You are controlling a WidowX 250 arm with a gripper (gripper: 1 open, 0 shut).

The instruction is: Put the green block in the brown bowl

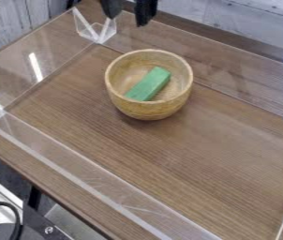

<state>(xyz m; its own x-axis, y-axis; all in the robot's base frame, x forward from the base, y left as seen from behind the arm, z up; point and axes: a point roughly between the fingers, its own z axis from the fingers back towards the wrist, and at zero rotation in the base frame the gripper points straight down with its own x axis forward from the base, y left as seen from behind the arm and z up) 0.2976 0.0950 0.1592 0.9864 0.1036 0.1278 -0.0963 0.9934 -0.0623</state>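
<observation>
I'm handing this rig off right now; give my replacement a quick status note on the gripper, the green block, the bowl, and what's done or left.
Gripper: open, empty, at the top edge of the view above and behind the bowl, only its fingertips showing.
Green block: lying inside the brown bowl, tilted against its inner wall.
Bowl: upright on the wooden table, inside the clear-walled enclosure.
Done: block placed and released.
Left: nothing on the placement; just park the arm.

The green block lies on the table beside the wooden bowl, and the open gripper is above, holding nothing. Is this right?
Not quite. The camera view shows the green block lying inside the wooden bowl, not beside it. The rest holds: the gripper is above, open and holding nothing.
</observation>
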